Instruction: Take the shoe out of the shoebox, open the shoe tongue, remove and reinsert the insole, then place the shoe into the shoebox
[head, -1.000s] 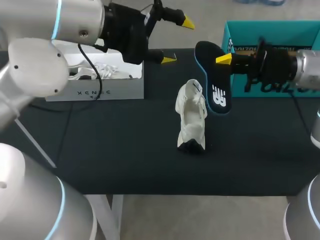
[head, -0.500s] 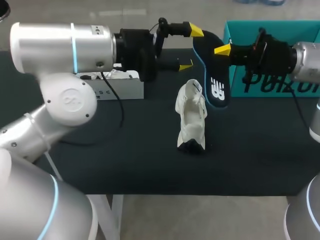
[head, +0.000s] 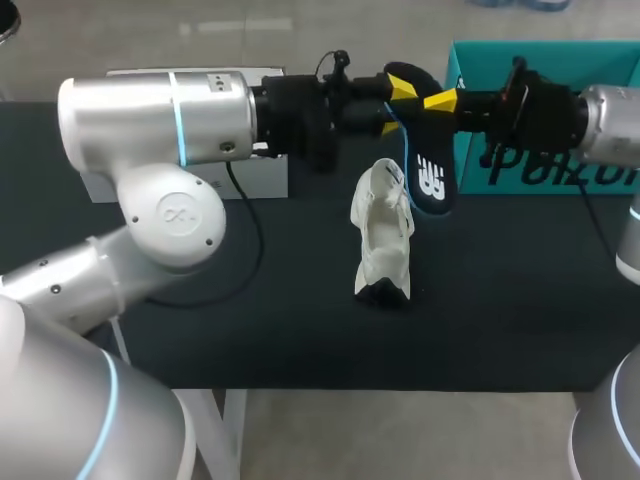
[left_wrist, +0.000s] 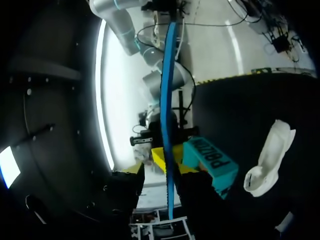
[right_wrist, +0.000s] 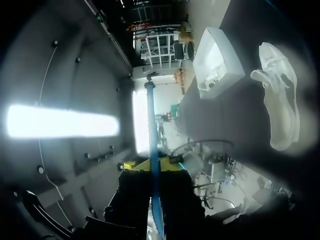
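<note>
Head view: our right gripper clamps the removed insole aloft beyond the white shoe, which lies on the table; our left gripper straddles the insole, unclosed. Reinsertion and boxing, we judge, remain.

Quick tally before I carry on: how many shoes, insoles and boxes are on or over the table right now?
Shoes: 1, the white shoe on the table.
Insoles: 1, the black insole, held by the right gripper.
Boxes: 2, the white box and the teal box.
Total: 4. I cannot tell what is inside the white box.
</note>
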